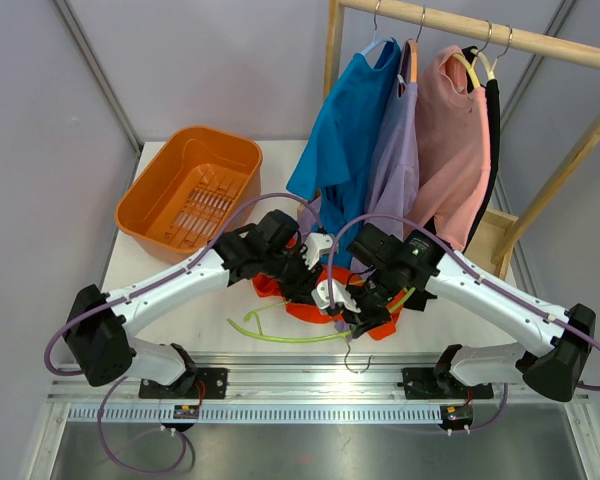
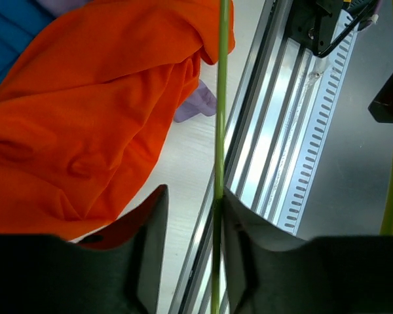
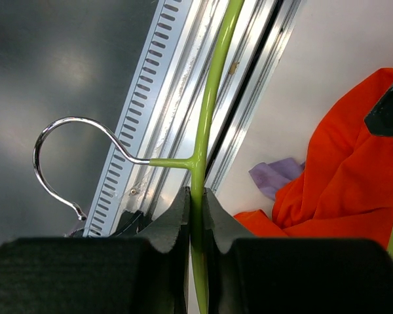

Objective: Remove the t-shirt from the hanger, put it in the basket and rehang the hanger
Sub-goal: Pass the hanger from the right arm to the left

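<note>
The orange t-shirt point(image 1: 302, 310) lies crumpled on the table between both arms, and it fills the left of the left wrist view point(image 2: 85, 118). The lime-green hanger point(image 1: 280, 336) is held in the air above the near table edge, its metal hook point(image 3: 65, 131) over the rail. My right gripper point(image 3: 196, 193) is shut on the hanger's green rod point(image 3: 209, 98) just below the hook's stem. My left gripper point(image 2: 193, 193) straddles another stretch of the rod point(image 2: 221, 98). The rod rests against one finger, with a gap to the other, so the jaws stand open. The shirt's edge lies beside the far finger.
An orange basket point(image 1: 190, 190) sits at the back left. A wooden rack point(image 1: 332, 50) at the back right holds blue point(image 1: 345, 120), lilac point(image 1: 395, 160) and pink point(image 1: 450, 130) shirts. A lilac hem point(image 3: 278, 176) touches the table by the orange shirt. An aluminium rail point(image 1: 310, 375) runs along the near edge.
</note>
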Tool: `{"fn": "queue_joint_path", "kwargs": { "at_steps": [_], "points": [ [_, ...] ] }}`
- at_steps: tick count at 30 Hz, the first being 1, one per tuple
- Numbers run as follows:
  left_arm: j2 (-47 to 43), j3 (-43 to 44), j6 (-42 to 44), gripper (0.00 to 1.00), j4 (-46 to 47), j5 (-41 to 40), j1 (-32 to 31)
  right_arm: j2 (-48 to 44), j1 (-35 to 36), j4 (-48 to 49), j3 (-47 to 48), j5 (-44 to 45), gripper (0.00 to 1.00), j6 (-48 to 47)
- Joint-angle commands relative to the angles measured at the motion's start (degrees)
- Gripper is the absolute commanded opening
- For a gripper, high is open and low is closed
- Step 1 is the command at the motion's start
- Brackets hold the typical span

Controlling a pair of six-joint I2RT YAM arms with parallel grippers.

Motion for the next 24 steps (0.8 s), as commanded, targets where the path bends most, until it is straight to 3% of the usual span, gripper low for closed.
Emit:
{"fn": "queue_joint_path", "kwargs": {
  "at_steps": [1, 5, 9, 12, 19, 24],
  "points": [
    [-2.82, -1.92, 0.01, 0.23, 3.93, 0.37, -0.46, -0.99, 0.55, 0.09, 2.45, -1.80, 0.00, 0.07],
    [-3.70, -4.11, -3.41, 0.00, 6.91, 2.74, -0.46, -0.38, 0.55, -0.26, 2.80, -3.20, 0.00, 0.33],
    [-3.70, -7.79, -9.29, 0.00, 9.46, 6.17, -0.38, -0.02, 0.55, -0.61, 3.85, -5.40, 0.01, 1.21],
    [-3.88, -10.79, -16.23, 0.00, 14.29, 10.82, -0.38, -0.29, 0.38, -0.35, 4.46, -6.98, 0.07, 2.79],
    [-7.48, -22.29, -34.41, 0.00, 30.37, 21.01, -0.38, -0.73, -4.71, 2.46, 6.31, -8.92, 0.29, 8.33],
    [-8.89, -25.30, -42.52, 0.00, 39.96, 24.37, -0.38, -0.81, -8.32, 2.99, 9.38, -10.41, 0.42, 10.35]
  ]
}}
